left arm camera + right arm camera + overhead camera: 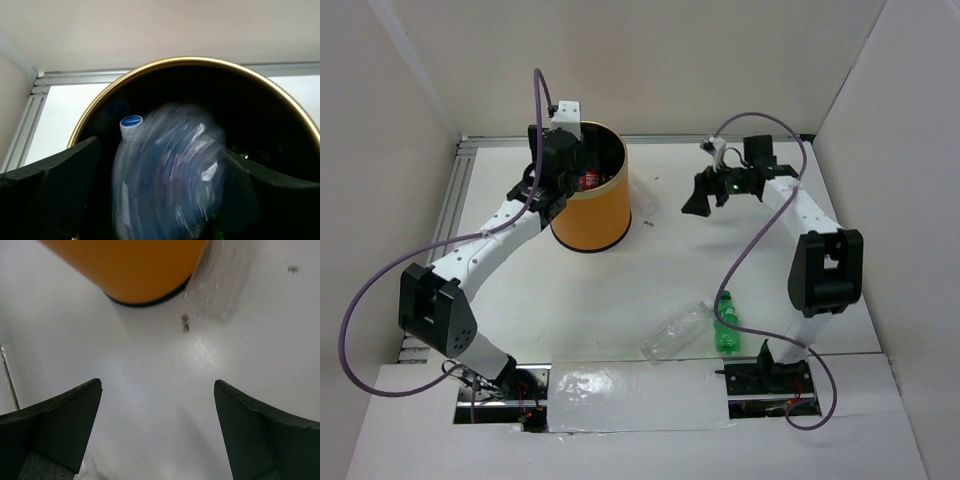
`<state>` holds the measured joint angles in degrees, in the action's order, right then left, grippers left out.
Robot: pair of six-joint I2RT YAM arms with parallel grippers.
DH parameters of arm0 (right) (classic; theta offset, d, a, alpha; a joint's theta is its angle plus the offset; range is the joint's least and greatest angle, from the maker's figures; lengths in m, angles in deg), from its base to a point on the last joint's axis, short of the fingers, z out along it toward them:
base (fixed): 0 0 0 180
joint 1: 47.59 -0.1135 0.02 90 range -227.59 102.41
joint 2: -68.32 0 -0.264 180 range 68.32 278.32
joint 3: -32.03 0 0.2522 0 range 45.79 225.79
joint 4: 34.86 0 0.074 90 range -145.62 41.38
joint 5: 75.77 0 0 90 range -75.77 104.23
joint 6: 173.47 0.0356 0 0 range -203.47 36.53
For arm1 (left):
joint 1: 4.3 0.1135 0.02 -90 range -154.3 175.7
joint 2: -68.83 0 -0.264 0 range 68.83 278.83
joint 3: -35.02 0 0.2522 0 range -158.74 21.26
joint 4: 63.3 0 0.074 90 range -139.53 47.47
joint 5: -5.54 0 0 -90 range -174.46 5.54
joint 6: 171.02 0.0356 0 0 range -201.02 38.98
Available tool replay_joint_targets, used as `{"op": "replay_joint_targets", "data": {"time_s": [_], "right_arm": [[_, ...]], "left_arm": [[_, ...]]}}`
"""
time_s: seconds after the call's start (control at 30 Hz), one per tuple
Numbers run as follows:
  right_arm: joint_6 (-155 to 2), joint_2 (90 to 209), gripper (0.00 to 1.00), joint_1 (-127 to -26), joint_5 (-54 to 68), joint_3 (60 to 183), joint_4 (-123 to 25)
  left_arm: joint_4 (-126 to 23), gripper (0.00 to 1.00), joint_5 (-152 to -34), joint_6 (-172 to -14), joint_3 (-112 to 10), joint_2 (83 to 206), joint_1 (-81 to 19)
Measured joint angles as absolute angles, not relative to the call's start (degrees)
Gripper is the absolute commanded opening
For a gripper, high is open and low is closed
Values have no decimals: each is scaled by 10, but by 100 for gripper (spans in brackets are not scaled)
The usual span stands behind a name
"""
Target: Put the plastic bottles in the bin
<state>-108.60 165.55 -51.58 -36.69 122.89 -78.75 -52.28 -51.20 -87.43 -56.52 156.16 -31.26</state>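
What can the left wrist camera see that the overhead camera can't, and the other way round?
Only the left wrist view: a blurred blue-capped bottle inside the open left pincer, over the bin's dark mouth. Only the overhead view: the right pincer, plus a clear bottle and a green bottle lying near the right arm's base. Both: the bin and the left pincer.

White walls (670, 60) enclose a pale table (620, 290).

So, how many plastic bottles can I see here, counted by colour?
green bottle: 1
clear bottles: 2
blue-tinted bottle, blurred, at the mouth of the bin: 1
Total: at least 4
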Motion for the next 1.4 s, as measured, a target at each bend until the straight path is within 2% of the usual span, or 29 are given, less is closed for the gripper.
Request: {"op": "replay_joint_targets", "data": {"time_s": [0.17,0.3,0.5,0.6,0.7,0.77,0.8,0.83,0.93,0.97,1.03,1.17,1.33,1.4], "right_arm": [[-1002,1795,100,-561,-361,1357,-705],[-959,1935,100,-586,-342,1499,-688],[-910,2035,100,-634,-283,1570,-675],[-902,2073,100,-656,-256,1613,-665],[-904,2088,100,-669,-225,1620,-662],[-904,2095,95,-672,-203,1621,-662],[-904,2099,89,-673,-190,1621,-662],[-904,2102,72,-673,-182,1620,-662],[-904,2102,47,-671,-169,1614,-654],[-903,2101,32,-668,-173,1611,-652],[-899,2090,23,-658,-185,1597,-654],[-906,2068,16,-616,-234,1582,-694],[-921,1980,16,-550,-314,1581,-725],[-922,1925,20,-538,-342,1592,-716]], "left_arm": [[-484,100,-521,-870,-594,1545,-311],[-460,100,-565,-863,-564,1431,-364],[-430,100,-627,-909,-369,1169,-508],[-391,100,-623,-969,-275,1118,-569],[-336,100,-610,-1017,-219,1124,-624],[-309,100,-593,-1040,-204,1145,-662],[-304,100,-582,-1049,-203,1161,-682],[-308,100,-576,-1052,-204,1177,-694],[-322,100,-565,-1052,-212,1243,-724],[-336,100,-565,-1051,-213,1266,-730],[-361,100,-572,-1049,-214,1308,-737],[-419,100,-600,-1037,-214,1361,-741],[-482,100,-633,-1035,-209,1402,-747],[-502,100,-643,-1035,-200,1410,-751]]}}
